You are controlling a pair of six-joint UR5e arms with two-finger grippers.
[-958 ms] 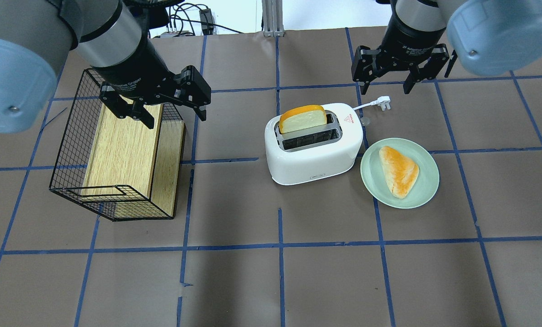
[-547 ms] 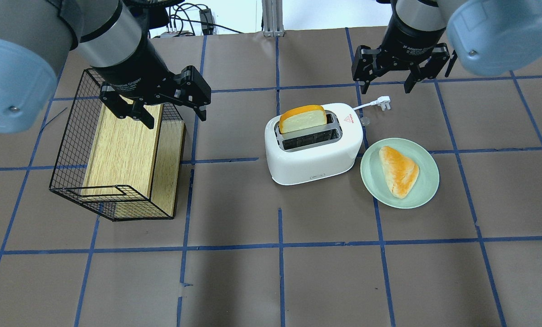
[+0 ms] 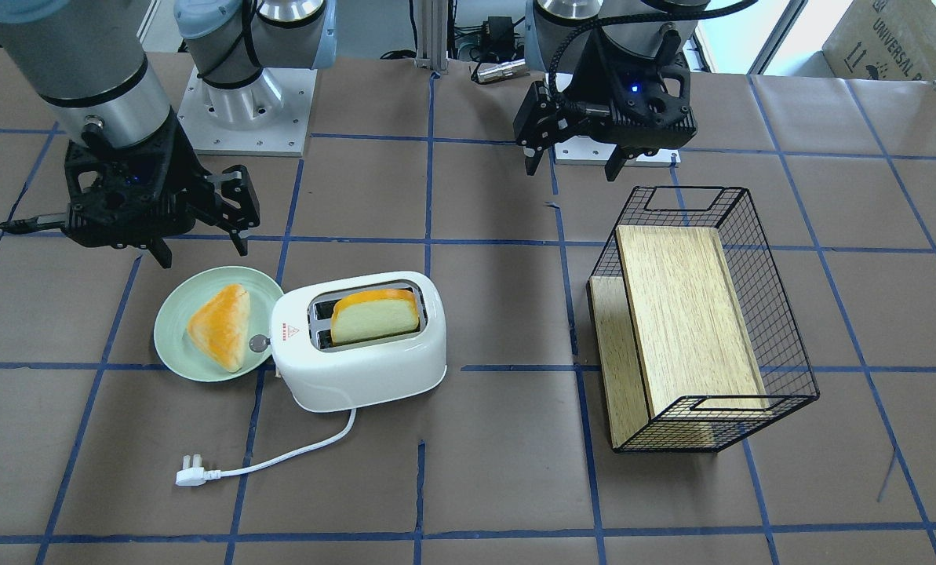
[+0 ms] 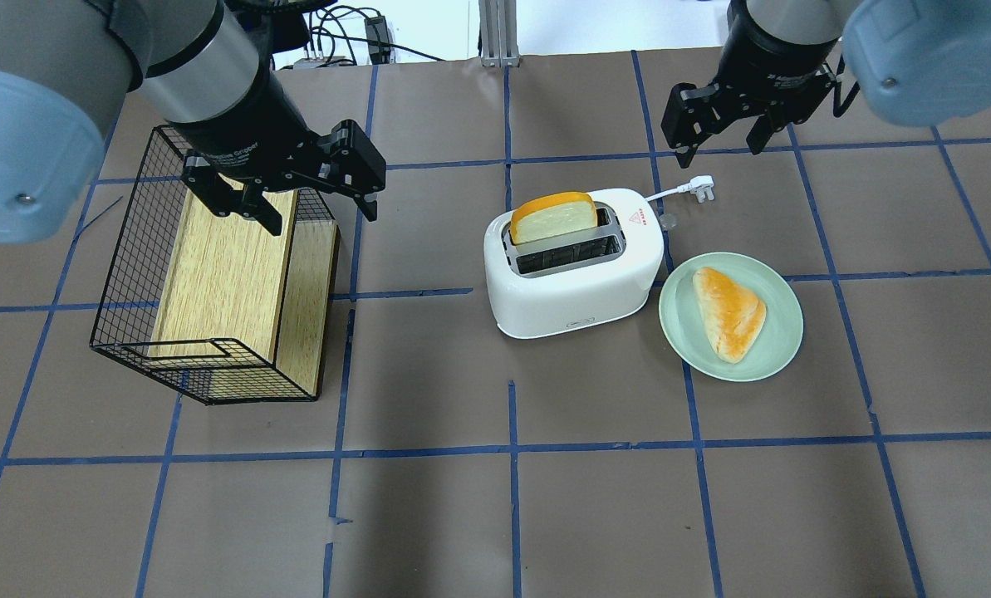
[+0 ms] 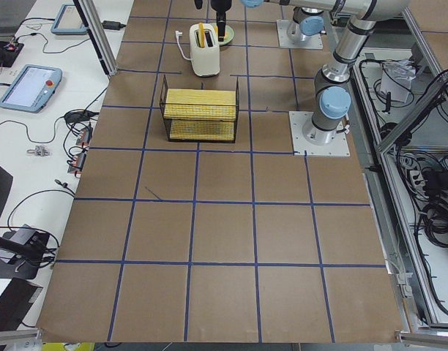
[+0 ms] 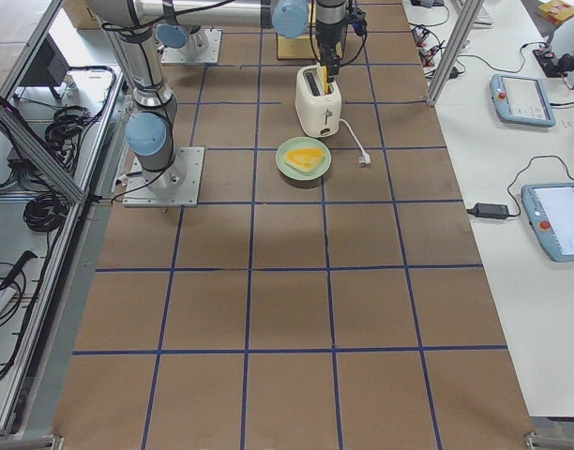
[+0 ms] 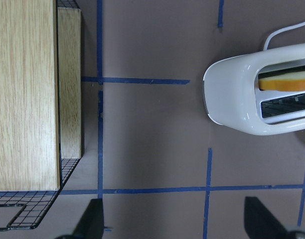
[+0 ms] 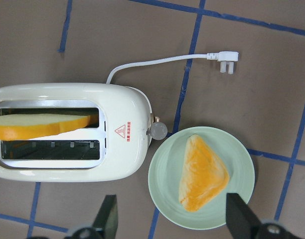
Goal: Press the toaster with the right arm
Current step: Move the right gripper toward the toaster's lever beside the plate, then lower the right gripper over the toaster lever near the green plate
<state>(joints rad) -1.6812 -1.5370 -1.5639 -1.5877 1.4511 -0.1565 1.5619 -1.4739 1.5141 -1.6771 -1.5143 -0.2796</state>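
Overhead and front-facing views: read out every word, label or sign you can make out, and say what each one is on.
"UNIVERSAL R", cut off by the frame edge: on the cardboard box.
"Adaptive Gripper", small white print: on the body of the left gripper.
Similar white print on the right gripper: too blurred to read.
Red warning triangle with red lettering under it: on the toaster; lettering too small to read.

My right wrist camera looks straight down; beyond its fingers [image 8: 108, 218] lies the toaster [image 8: 68, 132], shared with overhead.
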